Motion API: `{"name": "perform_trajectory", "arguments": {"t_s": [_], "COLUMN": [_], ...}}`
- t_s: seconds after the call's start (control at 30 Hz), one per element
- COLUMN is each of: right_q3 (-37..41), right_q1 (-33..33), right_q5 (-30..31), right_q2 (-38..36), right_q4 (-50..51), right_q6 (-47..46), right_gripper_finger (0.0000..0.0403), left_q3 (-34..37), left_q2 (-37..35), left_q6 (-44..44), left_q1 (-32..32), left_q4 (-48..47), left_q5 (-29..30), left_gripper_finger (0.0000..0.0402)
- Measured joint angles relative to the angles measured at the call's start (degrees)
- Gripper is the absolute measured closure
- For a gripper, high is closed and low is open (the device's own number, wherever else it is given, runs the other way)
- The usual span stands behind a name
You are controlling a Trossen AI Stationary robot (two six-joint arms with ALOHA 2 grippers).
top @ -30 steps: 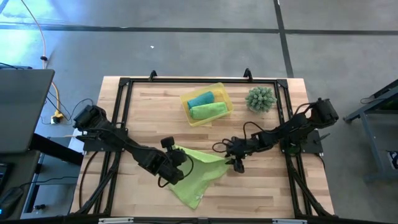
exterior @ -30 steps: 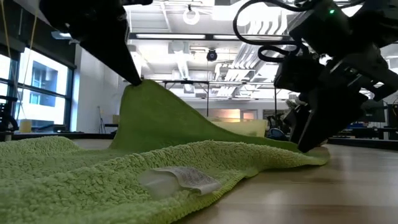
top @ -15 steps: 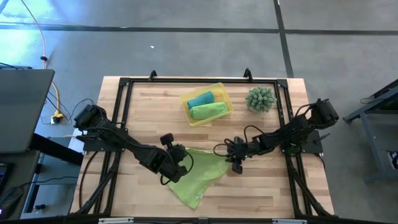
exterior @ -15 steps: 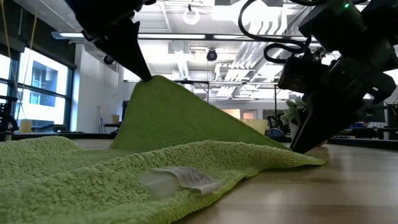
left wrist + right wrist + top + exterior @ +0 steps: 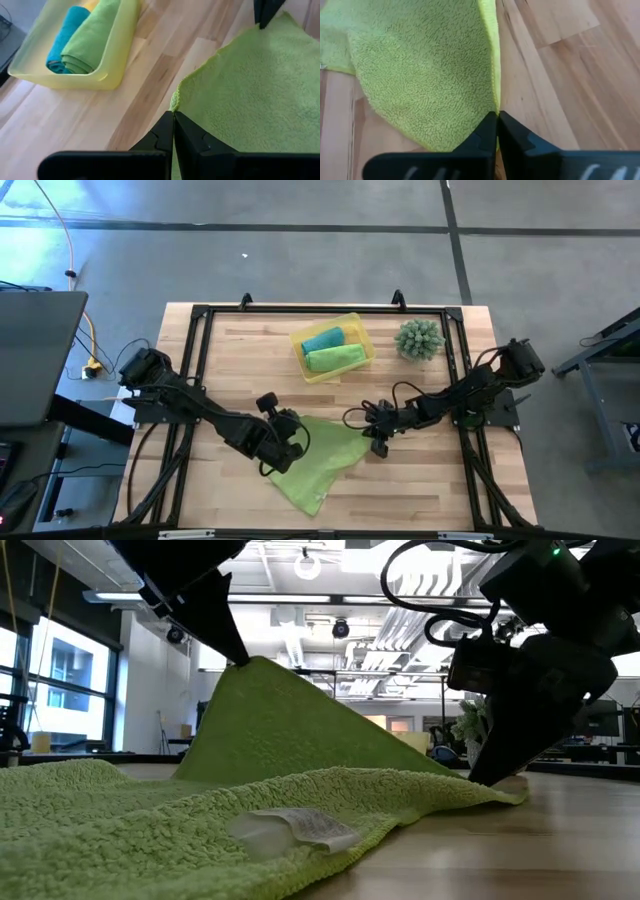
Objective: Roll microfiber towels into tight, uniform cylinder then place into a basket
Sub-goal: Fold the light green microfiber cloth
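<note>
The right hand [image 5: 375, 442] has just snapped closed on the loose green towel [image 5: 318, 460] near the worktop's front edge, joining the left hand's [image 5: 283, 423] pinch, so spreading it for rolling can likely begin.

I see two black jointed arms, left arm [image 5: 190, 405] and right arm [image 5: 460, 390], each with chunky housings at the joints. Black cables loop loosely off the right arm [image 5: 440, 580] near its wrist. Each arm ends in two slim, matte black, wedge-shaped fingers [image 5: 167, 135].
</note>
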State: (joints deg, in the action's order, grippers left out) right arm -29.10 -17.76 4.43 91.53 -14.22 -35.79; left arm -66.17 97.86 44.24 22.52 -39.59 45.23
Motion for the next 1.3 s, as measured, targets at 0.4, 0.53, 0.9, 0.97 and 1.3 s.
{"name": "perform_trajectory", "arguments": {"t_s": [0.4, 0.53, 0.9, 0.97, 1.3], "right_q3": [-9.5, -18.5, -37.4, -39.8, -59.0], "right_q1": [1.8, 2.0, 5.4, 7.7, 11.7], "right_q5": [3.8, 13.7, 47.8, 48.9, 55.0], "right_q2": [0.0, 0.0, 0.0, 0.0, -0.1], "right_q4": [15.7, 34.8, 64.3, 65.3, 74.1], "right_q6": [12.5, 18.6, 35.0, 39.5, 48.4], "right_gripper_finger": [0.0402, 0.0402, 0.0403, 0.0403, 0.0403], "left_q3": [-5.4, -8.9, -16.7, -16.8, -16.9], "left_q2": [-0.4, -0.4, -2.3, -4.0, -14.7], "left_q6": [-4.8, -5.1, 2.5, 2.7, -1.8], "left_q1": [0.1, -0.1, -2.7, -4.3, -7.0], "left_q4": [-2.4, -8.1, -31.6, -33.8, -33.5], "left_q5": [3.7, 7.5, 17.3, 18.1, 25.5], "left_gripper_finger": [0.0401, 0.0401, 0.0401, 0.0401, 0.0401]}}
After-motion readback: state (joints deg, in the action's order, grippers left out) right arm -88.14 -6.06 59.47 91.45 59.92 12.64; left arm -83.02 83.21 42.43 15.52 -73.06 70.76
